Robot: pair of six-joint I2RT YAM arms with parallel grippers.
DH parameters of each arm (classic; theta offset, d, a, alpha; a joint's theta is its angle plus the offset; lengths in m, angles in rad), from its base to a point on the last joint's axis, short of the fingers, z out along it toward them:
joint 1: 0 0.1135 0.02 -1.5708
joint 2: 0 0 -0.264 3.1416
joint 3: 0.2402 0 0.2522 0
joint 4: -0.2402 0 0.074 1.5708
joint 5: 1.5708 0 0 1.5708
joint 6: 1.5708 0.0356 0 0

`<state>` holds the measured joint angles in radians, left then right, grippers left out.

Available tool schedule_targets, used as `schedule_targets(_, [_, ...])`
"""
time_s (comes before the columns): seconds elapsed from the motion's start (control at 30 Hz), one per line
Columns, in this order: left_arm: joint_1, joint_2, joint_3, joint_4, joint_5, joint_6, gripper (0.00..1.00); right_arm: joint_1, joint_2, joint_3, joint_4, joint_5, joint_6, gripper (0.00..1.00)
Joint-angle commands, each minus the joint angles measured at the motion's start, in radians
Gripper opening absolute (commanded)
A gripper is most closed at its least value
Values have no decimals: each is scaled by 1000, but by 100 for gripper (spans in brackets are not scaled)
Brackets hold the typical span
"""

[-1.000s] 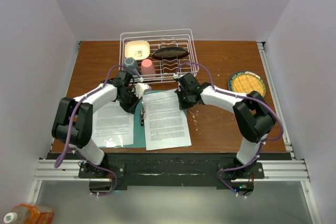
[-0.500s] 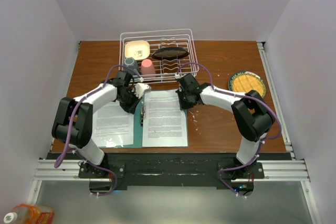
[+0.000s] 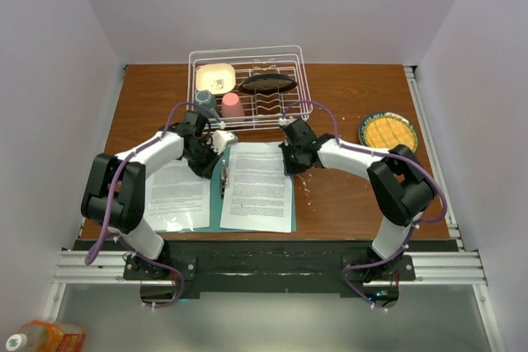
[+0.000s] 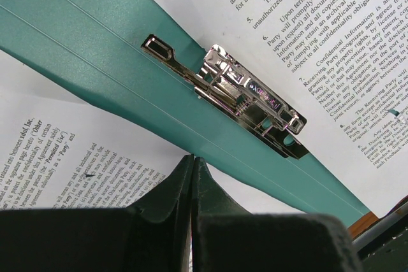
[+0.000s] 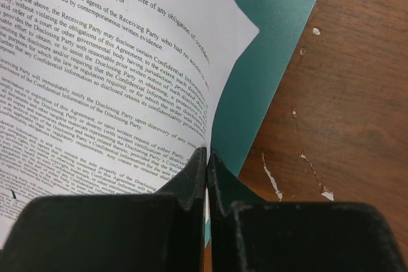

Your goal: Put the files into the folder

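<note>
The teal folder (image 3: 216,205) lies open on the table, its metal clip (image 3: 224,177) at the spine. One printed sheet (image 3: 177,195) lies on its left half and another (image 3: 257,189) on its right half. My left gripper (image 3: 216,144) is shut with nothing seen between the jaws, at the folder's top near the spine. In the left wrist view it (image 4: 192,160) sits just short of the folder (image 4: 95,49) and clip (image 4: 248,97). My right gripper (image 3: 289,158) is shut on the right sheet's far right edge. The right wrist view shows the sheet (image 5: 95,93) curling up into the jaws (image 5: 207,152) over the folder (image 5: 268,62).
A white wire dish rack (image 3: 247,53) stands behind the folder, holding a cream bowl, a pink cup, a grey cup and a dark oval dish. A yellow plate with a green rim (image 3: 388,131) lies at the right. Walls close in both sides.
The right sheet has slid left and turned, so it now lies squarer on the folder's right half. My right gripper moved slightly right. The left gripper stayed put.
</note>
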<state>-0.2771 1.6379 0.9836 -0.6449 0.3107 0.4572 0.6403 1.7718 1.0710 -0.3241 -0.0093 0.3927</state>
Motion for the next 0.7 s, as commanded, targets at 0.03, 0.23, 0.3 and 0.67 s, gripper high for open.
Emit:
schedule_targets(0.03, [-1,-32,6,5,16,9,4,-4,-20,41,23,12,-11,0])
schedule_targets(0.23, [-1,-27,6,4,18,9,4,-5,-9,61,3,12,-29,0])
schedule_targets(0.3, [-1,-26,6,5,18,12,4,-4,-6,66,-3,20,-38,0])
schedule_targets(0.67, [-1,-33,4,5,22,14,4,-5,18,73,17,12,-34,0])
